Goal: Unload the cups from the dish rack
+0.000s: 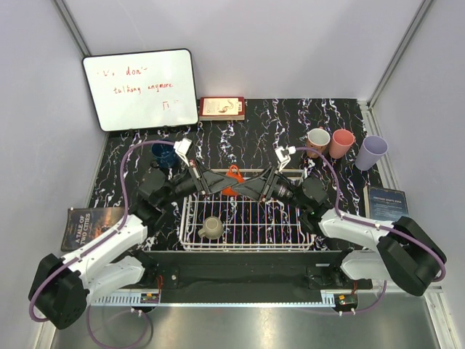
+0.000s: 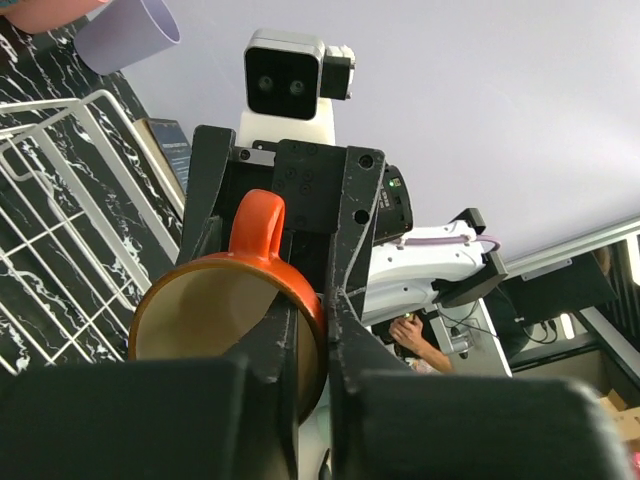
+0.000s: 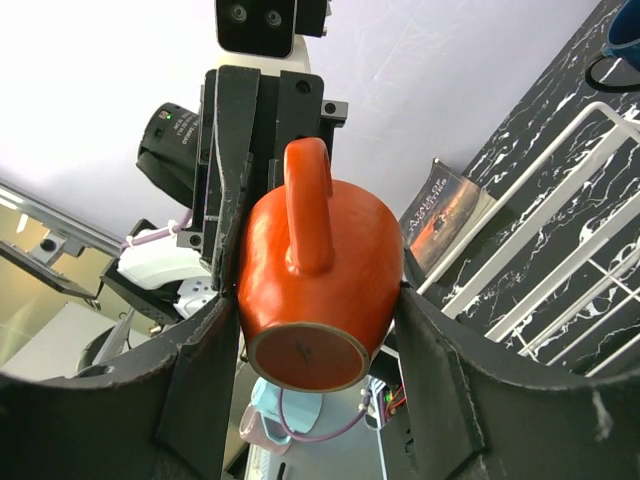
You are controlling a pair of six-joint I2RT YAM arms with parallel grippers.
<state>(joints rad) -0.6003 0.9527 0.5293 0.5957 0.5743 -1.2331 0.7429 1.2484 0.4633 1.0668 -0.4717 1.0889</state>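
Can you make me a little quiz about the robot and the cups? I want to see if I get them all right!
1. True or false: the orange cup is standing on the table.
2. Name it: which mug sits inside the dish rack?
3. Pick one: how many end effectors grip the orange cup? A) none B) one C) both

Key
1. False. It is held up in the air.
2. The beige mug.
3. C. The left end effector pinches its rim, and the right end effector clasps its sides.
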